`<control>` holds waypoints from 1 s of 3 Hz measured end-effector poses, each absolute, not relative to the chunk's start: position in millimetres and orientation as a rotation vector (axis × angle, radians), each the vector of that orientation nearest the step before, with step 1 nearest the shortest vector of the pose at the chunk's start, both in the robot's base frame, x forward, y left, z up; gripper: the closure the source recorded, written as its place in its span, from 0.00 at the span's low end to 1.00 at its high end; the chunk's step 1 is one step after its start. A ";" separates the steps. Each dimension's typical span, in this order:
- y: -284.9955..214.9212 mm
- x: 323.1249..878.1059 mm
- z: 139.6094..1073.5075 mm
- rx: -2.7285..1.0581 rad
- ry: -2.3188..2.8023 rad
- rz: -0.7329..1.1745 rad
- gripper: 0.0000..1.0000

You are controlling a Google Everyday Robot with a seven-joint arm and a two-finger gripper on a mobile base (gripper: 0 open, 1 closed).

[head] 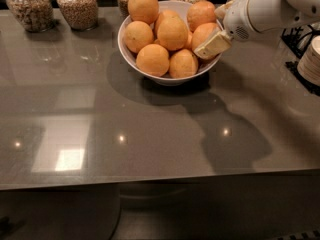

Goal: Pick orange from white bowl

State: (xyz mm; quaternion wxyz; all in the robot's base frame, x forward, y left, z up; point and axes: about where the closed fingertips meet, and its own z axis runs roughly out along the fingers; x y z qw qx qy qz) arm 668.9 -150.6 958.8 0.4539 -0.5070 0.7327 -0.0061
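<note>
A white bowl (pixel 131 54) stands at the back middle of the grey countertop, piled with several oranges. My gripper (pixel 209 35) reaches in from the upper right, over the bowl's right rim. It sits against the rightmost orange (pixel 202 32), which lies next to the front-right orange (pixel 182 64). My gripper hides the right side of that rightmost orange. Another orange (pixel 143 6) sits on top of the pile at the back left.
Four glass jars of grain line the back edge, among them one at the far left (pixel 29 6) and one beside it (pixel 77 5). A stack of white dishes (pixel 312 59) on a dark rack stands at the right edge. The counter's front edge runs along the bottom.
</note>
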 end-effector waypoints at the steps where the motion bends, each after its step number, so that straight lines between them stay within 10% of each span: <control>1: -158.7 671.4 947.2 -1.260 1.838 -0.032 0.29; 3: -158.2 688.7 922.9 -1.275 1.872 -0.023 0.30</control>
